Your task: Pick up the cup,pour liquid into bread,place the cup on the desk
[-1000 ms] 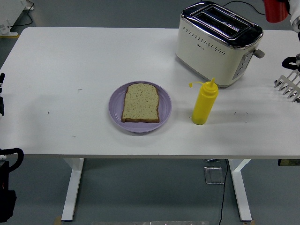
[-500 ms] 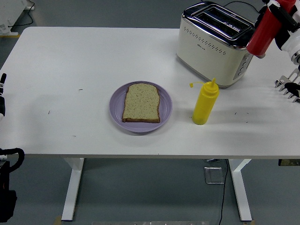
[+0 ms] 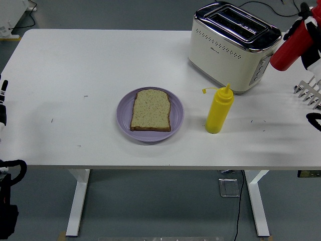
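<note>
A yellow squeeze bottle stands upright on the white table, its cap open on a tether. Left of it, a slice of bread lies flat on a purple plate. My right hand shows at the top right corner, closed on a red bottle, well right of the yellow bottle. A sliver of my left hand rests at the left edge. The red bottle hangs tilted in the air by the toaster, held by my right hand, cut off at the right edge.
A cream and chrome toaster stands at the back right, just behind the yellow bottle. A black cable loop shows at the right edge below my right hand.
The red bottle came down from the top right corner to beside the toaster, then shifted slightly right. The black loop at the right edge dropped lower. Bread, plate and yellow bottle stayed put.
</note>
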You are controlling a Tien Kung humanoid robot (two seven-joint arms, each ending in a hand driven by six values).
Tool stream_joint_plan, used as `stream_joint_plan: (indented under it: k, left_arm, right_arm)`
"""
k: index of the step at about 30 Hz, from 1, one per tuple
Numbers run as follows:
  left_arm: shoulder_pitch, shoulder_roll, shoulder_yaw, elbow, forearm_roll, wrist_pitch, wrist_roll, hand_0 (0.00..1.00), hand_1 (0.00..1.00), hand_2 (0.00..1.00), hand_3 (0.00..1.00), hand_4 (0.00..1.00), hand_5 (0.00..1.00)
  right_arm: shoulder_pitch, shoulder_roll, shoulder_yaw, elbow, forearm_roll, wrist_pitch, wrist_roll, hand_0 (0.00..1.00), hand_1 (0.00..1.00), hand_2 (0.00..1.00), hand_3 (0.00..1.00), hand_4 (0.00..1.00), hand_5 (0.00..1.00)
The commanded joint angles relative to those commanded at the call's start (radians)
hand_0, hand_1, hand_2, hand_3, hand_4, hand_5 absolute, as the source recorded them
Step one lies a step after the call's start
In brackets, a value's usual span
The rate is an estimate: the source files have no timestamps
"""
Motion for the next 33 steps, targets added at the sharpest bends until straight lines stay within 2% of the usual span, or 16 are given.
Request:
stream_joint_plan:
  k: [2,5,12,13,17,19,33]
  left_arm:
    - [0.000,0.000,0.003,0.001,0.000,0.000,0.000,0.782,0.731,0.730,0.685,0.556,0.998]
    - [0.001,0.000,0.004,0.001,0.000,0.000,0.000,0.782,0.731,0.730,0.685,0.556,0.998]
    - [0.002,0.000,0.005,0.000,0.000,0.000,0.000,0.782,0.732,0.729,0.685,0.557,0.998]
    - [0.002,0.000,0.005,0.000,0.000,0.000,0.000,0.782,0.731,0.727,0.684,0.558,0.998]
    - [0.001,0.000,0.003,-0.002,-0.001,0.000,0.000,0.782,0.731,0.727,0.684,0.558,0.998]
    - [0.001,0.000,0.002,-0.002,-0.001,0.000,0.000,0.782,0.731,0.727,0.684,0.557,0.998]
    - [-0.003,0.000,0.002,-0.002,-0.001,0.000,0.000,0.779,0.729,0.726,0.683,0.560,0.998]
  right_arm:
    - [-0.020,-0.005,-0.028,-0.015,-0.087,-0.033,0.050,0.050,0.088,0.253,0.342,0.588,0.324]
    - [-0.037,-0.011,-0.051,-0.026,-0.162,-0.050,0.089,0.050,0.088,0.253,0.342,0.588,0.324]
    - [-0.095,-0.012,-0.073,-0.047,-0.155,-0.082,0.174,0.060,0.101,0.264,0.344,0.588,0.323]
    - [-0.101,-0.011,-0.074,-0.048,-0.158,-0.087,0.180,0.105,0.126,0.285,0.354,0.588,0.322]
    - [-0.127,-0.005,-0.084,-0.061,-0.175,-0.112,0.203,0.105,0.126,0.285,0.354,0.588,0.322]
    - [-0.135,-0.002,-0.092,-0.069,-0.180,-0.116,0.208,0.137,0.163,0.302,0.362,0.592,0.323]
    - [-0.167,0.033,-0.140,-0.128,-0.168,-0.148,0.263,0.164,0.197,0.310,0.369,0.597,0.318]
